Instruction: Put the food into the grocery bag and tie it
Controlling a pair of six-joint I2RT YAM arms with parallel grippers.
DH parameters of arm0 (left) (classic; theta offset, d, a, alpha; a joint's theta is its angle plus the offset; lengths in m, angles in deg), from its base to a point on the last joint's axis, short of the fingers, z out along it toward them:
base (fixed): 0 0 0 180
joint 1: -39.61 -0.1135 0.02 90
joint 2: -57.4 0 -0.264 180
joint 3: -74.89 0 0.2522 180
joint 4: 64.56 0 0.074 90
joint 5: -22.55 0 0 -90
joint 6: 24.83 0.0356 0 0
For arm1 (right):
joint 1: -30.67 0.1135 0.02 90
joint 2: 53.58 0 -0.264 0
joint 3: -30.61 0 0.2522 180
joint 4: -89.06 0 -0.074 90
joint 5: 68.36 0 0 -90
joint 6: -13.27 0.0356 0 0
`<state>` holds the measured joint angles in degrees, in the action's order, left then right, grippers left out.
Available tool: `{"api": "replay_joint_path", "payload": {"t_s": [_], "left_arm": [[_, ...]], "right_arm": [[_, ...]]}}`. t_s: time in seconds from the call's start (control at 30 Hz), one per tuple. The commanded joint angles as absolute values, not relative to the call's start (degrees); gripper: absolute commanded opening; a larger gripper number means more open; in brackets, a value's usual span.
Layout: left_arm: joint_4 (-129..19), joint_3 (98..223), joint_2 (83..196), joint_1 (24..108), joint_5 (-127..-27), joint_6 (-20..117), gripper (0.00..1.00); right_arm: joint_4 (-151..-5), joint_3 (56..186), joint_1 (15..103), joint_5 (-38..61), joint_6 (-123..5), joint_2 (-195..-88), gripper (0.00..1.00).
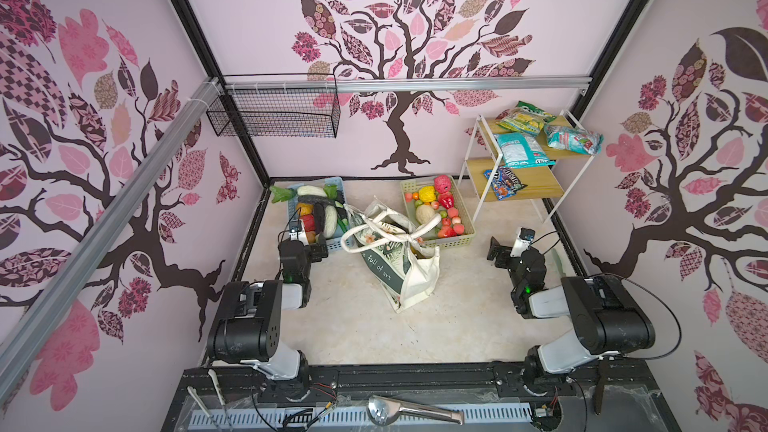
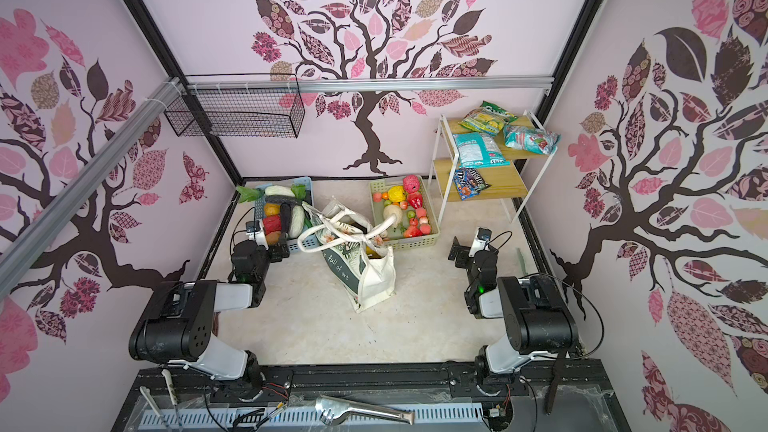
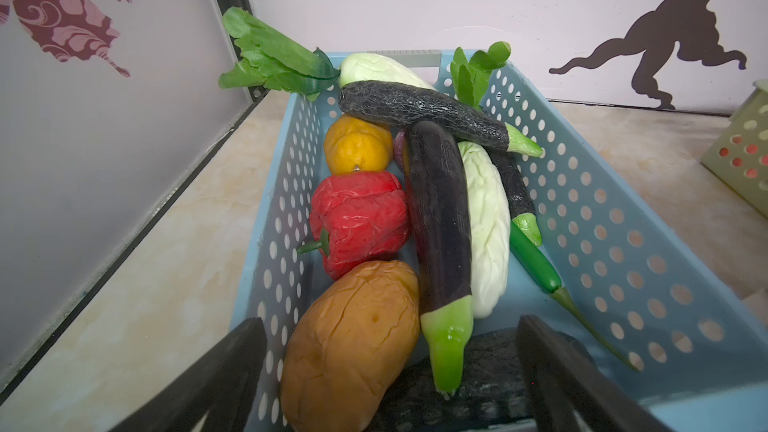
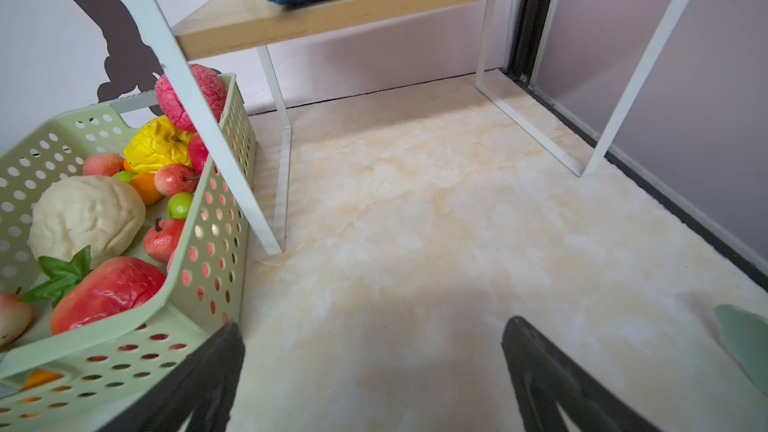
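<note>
The left claw [image 3: 390,322] is spread wide and grips nothing. It hangs over the near end of the blue basket [image 3: 602,243], which sits just left of the grocery bag [image 1: 399,268]. The right claw [image 4: 374,324] is spread wide too, with nothing in it. It is over bare surface [image 4: 415,222], well to the right of the bag.

The bag stands between two baskets, with its long straps [image 1: 409,236] bunched on top. The toy food [image 1: 446,200] lies in the baskets. The blue one holds:
- three dark eggplants [image 3: 440,222]
- two white cabbages [image 3: 486,222]
- one orange [image 3: 357,147]
- one red pepper [image 3: 357,218]
- one brown potato [image 3: 349,347]
- one green chili [image 3: 536,263]

The green basket [image 4: 216,222] sits behind the bag, to its right. Four snack packets [image 1: 521,149] lie on the shelf rack [image 1: 536,184], farther right of the bag.
</note>
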<state>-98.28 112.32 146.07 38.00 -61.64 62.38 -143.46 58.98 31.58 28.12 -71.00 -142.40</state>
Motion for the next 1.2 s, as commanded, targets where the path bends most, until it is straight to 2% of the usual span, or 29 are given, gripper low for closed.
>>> {"api": "replay_joint_path", "payload": {"t_s": [0.0,0.1,1.17], "left_arm": [[-99.22,111.33,146.7,38.12,-62.08,63.01,0.97],[-99.5,111.08,146.59,38.21,-61.91,63.23,0.97],[-99.41,111.16,146.61,38.21,-61.76,63.12,0.97]], "right_arm": [[-143.84,60.17,32.43,31.76,-72.12,-142.63,1.0],[-143.31,60.64,34.58,36.63,-72.95,-142.74,1.0],[-143.46,60.4,34.58,36.66,-72.94,-142.72,1.0]]}}
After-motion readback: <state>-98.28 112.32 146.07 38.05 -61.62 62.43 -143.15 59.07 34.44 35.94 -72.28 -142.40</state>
